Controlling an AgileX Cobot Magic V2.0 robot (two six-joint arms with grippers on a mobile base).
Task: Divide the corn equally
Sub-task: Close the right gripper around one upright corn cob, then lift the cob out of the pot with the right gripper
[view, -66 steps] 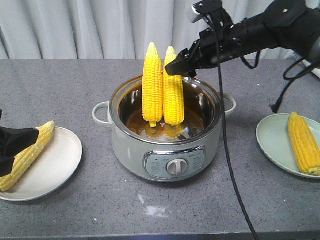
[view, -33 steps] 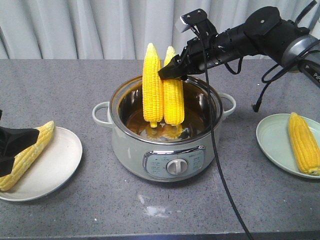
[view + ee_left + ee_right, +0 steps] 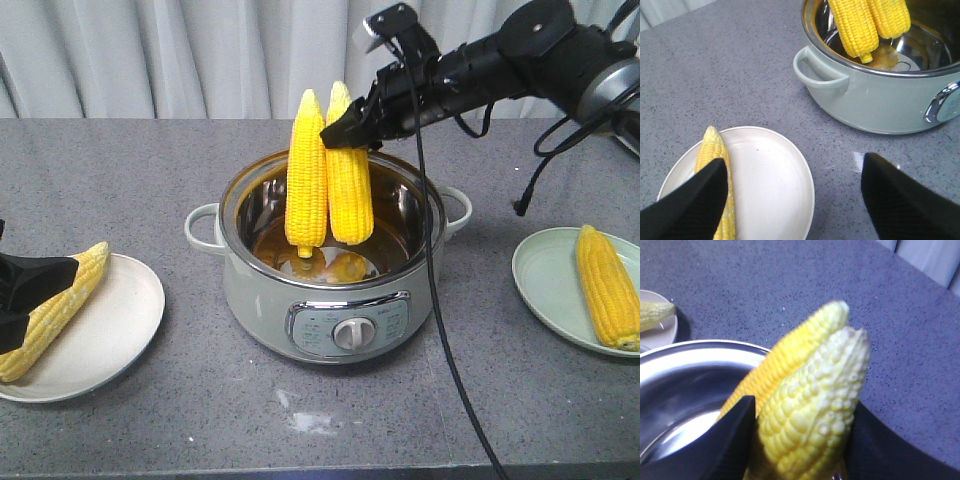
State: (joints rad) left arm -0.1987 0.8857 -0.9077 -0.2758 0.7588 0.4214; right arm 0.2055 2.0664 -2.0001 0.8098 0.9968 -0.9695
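Observation:
Two cobs of corn stand upright in the grey-green pot [image 3: 330, 290]: a left cob [image 3: 305, 175] and a right cob [image 3: 349, 190]. My right gripper [image 3: 345, 130] is shut on the right cob [image 3: 815, 395] near its pale tip, with the left cob [image 3: 790, 350] leaning against it. A third cob [image 3: 55, 305] lies on the white plate [image 3: 110, 340] at the left. My left gripper [image 3: 792, 162] hangs open over that plate [image 3: 775, 190], one finger above its cob [image 3: 715, 150]. A fourth cob [image 3: 607, 285] lies on the pale green plate [image 3: 550, 290] at the right.
The pot [image 3: 865, 95] has side handles and a front dial, and sits mid-table between the plates. My right arm's black cable [image 3: 440, 300] hangs down in front of the pot's right side. A grey curtain closes off the back.
My right gripper moved left onto the right cob and shut on it; that cob now sits slightly higher in the pot. The left arm has not moved.

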